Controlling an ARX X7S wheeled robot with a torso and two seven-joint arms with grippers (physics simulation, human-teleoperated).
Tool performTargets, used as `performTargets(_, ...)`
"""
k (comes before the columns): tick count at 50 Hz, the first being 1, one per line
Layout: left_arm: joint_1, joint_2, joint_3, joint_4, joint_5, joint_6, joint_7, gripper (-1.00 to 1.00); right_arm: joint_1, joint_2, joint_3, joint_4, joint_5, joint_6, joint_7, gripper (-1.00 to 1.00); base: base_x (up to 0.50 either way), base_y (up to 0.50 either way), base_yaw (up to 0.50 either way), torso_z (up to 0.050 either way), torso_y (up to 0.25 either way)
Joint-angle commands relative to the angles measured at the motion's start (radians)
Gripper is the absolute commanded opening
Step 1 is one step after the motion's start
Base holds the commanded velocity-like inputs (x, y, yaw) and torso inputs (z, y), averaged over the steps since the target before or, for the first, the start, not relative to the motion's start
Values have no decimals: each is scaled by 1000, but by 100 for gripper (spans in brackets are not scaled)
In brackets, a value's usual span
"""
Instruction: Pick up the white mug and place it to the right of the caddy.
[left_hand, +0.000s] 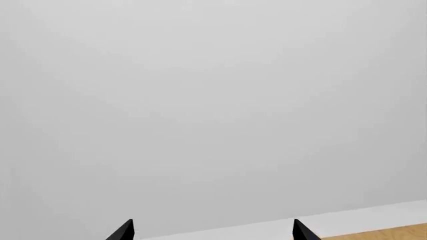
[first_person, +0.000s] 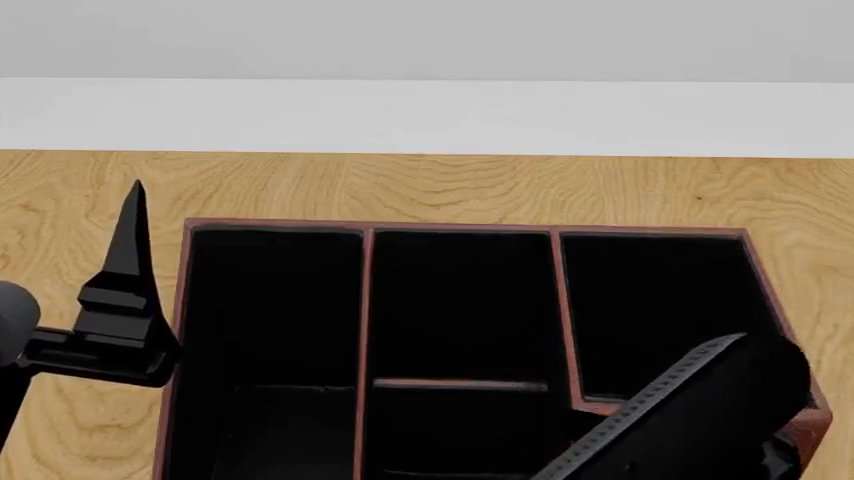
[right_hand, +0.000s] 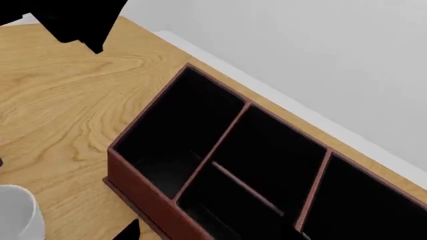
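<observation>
The caddy (first_person: 364, 300) is a large red-brown box with black-lined compartments, filling the middle of the head view and also seen in the right wrist view (right_hand: 143, 187). Only a sliver of the white mug (right_hand: 15, 212) shows, at the edge of the right wrist view, on the table off the caddy's front left corner; it is out of the head view. My left gripper (left_hand: 213, 232) is open and empty, one finger (first_person: 131, 240) upright beside the caddy's left wall. My right gripper (right_hand: 213, 235) hovers over the caddy's front, open and empty; one fingertip (right_hand: 129, 231) shows, the other is lost against the dark lining.
The light wood table (first_person: 441, 185) runs back to a white baseboard (first_person: 427, 115) and a grey wall. My right arm (first_person: 694, 415) crosses above the caddy's right front corner. A black shape (right_hand: 73, 20), apparently my left arm, shows in the right wrist view.
</observation>
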Motion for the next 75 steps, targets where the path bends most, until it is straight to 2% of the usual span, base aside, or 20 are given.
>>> performTargets(1,-5,-4,12,-16,-4,12,-6,100,23,5,-80,3,47,-15,29,100,0,0,0,0,0)
performTargets(35,-28,-9,28,-28,-26,13,-25,100,87,-86,-312,-62,127,-69,103,100,0,0,0,0,0)
performTargets(60,-7,-23,2,-25,-55,42,-22,100,148,-271,-543,10,96,-75,165,100,0,0,0,0,0)
performTargets(75,-2,-31,-7,-16,-72,47,-25,100,144,-360,-636,65,62,-87,180,100,0,0,0,0,0)
